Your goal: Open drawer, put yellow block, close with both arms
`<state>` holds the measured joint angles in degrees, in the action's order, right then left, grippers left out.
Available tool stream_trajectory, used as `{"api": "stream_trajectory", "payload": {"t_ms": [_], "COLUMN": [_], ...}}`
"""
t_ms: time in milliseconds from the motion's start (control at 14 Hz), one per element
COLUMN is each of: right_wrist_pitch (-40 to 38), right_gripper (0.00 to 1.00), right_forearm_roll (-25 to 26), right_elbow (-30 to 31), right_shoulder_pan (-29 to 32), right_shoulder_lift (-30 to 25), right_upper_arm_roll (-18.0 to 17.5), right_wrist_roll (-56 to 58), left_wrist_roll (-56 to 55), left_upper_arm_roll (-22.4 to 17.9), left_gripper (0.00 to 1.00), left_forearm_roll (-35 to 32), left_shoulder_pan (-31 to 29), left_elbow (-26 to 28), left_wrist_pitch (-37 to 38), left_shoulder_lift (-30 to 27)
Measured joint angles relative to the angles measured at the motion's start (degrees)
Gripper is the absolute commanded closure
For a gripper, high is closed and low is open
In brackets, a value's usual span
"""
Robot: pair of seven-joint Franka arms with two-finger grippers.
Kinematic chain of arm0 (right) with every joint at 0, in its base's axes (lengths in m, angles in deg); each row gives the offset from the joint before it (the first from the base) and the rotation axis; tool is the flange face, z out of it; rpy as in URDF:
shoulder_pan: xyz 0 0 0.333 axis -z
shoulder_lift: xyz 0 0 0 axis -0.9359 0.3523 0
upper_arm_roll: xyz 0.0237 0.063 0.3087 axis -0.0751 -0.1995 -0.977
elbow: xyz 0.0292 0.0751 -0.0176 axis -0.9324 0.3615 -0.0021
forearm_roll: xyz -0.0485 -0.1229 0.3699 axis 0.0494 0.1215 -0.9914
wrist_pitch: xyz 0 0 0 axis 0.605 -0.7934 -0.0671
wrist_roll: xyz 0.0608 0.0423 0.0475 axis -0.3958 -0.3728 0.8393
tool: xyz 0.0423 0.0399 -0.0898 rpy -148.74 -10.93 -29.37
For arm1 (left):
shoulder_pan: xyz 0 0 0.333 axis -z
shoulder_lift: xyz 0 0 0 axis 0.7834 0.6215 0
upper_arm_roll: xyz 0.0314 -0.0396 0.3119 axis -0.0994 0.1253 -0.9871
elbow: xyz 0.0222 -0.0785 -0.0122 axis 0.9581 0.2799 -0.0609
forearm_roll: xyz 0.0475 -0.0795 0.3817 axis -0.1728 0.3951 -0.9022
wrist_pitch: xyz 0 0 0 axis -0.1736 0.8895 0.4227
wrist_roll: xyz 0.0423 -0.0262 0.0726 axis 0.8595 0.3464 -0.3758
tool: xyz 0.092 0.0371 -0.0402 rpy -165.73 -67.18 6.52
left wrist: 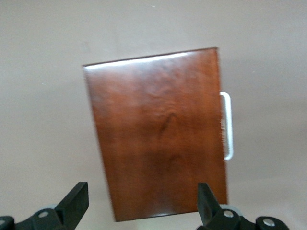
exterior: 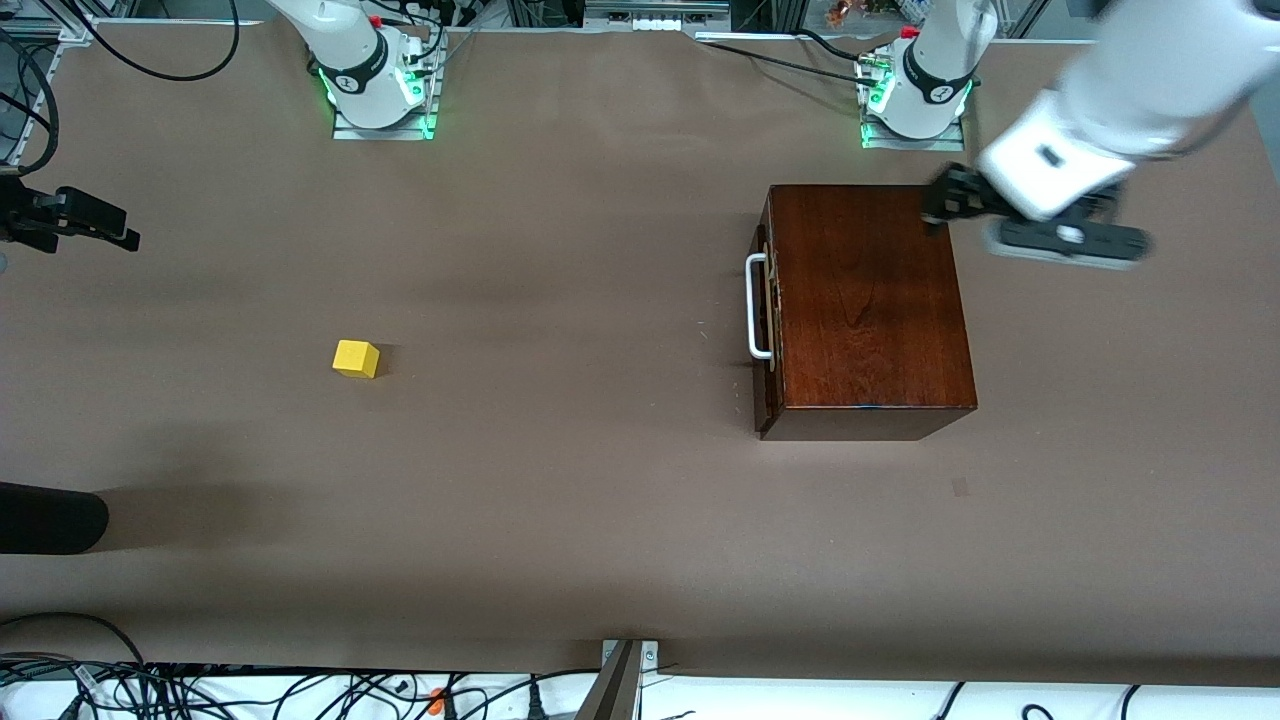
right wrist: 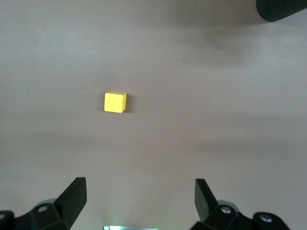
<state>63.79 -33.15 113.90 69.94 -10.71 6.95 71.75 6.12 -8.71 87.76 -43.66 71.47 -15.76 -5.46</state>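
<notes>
Nearest us sat the box [exterior: 870,310], drawer [exterior: 764,310] shut; our left gripper [left wrist: 141,203] hung spread above it, right gripper [right wrist: 139,201] spread too (empty) off to the side of the block [right wrist: 115,102].

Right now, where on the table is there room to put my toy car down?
The widest bare patch of brown table lies between the small yellow cube and the glossy reddish-brown wooden box. Another strip runs nearer the front camera than both. It is crowded only at the box, where the left gripper hovers with open jaws.
</notes>
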Motion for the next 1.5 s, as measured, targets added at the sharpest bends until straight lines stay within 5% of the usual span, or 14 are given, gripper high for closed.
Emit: {"api": "stream_trajectory", "payload": {"t_ms": [287,717,1075,1505], "right_wrist_pitch": [0.0,-0.03,-0.04,-0.06], "right_gripper": [0.0,0.0,0.0,0.0], "right_forearm_roll": [0.0,0.0,0.0,0.0], "right_elbow": [0.0,0.01,0.01,0.01], "right_shoulder_pan": [0.0,0.01,0.0,0.0], "right_shoulder_lift": [0.01,0.02,0.02,0.02], "right_upper_arm_roll": [0.01,0.02,0.02,0.02], "right_wrist_roll": [0.0,0.0,0.0,0.0], "left_wrist_roll": [-15.96,-28.53,-31.07,-31.56], "left_upper_arm_roll": [10.73,11.34,10.98,10.19], "left_gripper": [0.0,0.0,0.0,0.0], "left_forearm_roll": [-5.32,-13.05,-17.52,-20.83], "left_shoulder_pan": [4.22,18.98,19.48,19.24], "left_elbow": [-1.6,-6.16,-5.21,3.4], "left_wrist_pitch": [-0.93,-1.91,-6.03,-12.66], "left_shoulder_lift": [4.4,17.04,22.88,23.63]}}
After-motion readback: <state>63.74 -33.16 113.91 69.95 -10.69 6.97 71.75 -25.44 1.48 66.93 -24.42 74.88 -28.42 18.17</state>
